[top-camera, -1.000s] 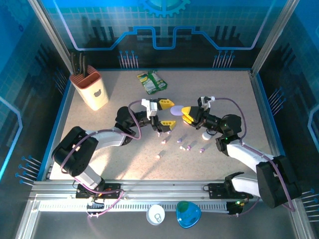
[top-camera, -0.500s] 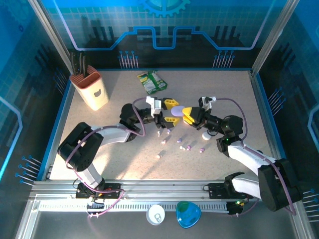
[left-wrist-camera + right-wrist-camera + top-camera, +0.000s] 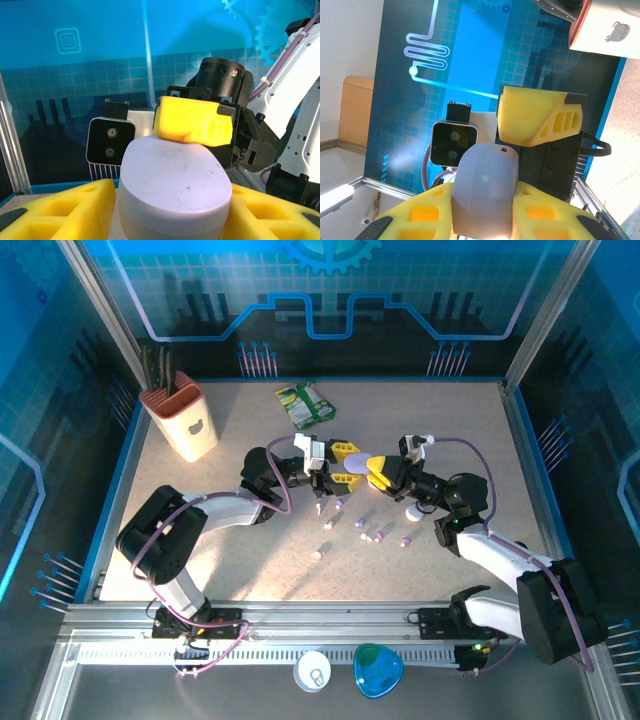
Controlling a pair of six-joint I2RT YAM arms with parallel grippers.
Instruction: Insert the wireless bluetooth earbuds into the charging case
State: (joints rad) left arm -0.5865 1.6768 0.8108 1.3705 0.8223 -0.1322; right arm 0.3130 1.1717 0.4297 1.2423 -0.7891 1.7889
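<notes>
Right hand (image 3: 374, 471): narrow, fingers clamped on the lavender charging case (image 3: 356, 464). In the right wrist view the case (image 3: 485, 190) sits wedged between both yellow fingers (image 3: 420, 215).

Left hand (image 3: 347, 464): meets the right hand nose to nose at mid-worktop. Its fingers (image 3: 65, 205) bracket the same case (image 3: 175, 185) from the opposite side. Whether they already press on it, I cannot tell.

Room: the two hands crowd each other, with one right-hand finger (image 3: 192, 120) lying across the top of the case. Bare worktop (image 3: 450, 420) lies behind and to the right of them. A green packet (image 3: 305, 405) lies near the back edge and a knife block (image 3: 185, 420) stands at the back left corner, both well apart from the hands.

Case: smooth pebble shape, pale lavender, lid closed, seam visible low on its side.

Earbuds (image 3: 366, 536): tiny, pale and purple, scattered loose on the worktop just in front of the hands.

Arms: both reach in from the near corners, forearms raised and angled toward centre. The right hand is rolled onto its side.
</notes>
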